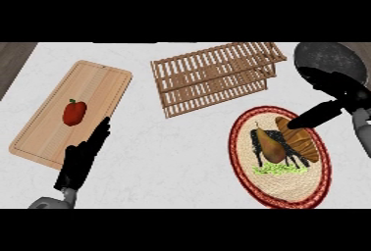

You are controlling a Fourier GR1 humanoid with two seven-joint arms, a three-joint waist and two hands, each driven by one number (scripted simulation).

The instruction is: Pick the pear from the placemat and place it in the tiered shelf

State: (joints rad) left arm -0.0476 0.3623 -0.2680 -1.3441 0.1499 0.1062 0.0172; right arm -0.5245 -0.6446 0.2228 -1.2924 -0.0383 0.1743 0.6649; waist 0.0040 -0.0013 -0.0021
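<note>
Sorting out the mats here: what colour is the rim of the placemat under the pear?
Red; the placemat rim is a braided red band, clearest in the head view.

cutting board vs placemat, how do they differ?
Shape: the cutting board is a rounded rectangle; the placemat is oval.
Look: the cutting board is plain light wood; the placemat is woven, with a red rim and a printed picture.
Load: the cutting board carries a red pepper; the placemat carries the pear.
Place: the cutting board lies by the left hand, the placemat under the right hand.
Both lie flat on the counter.
</note>
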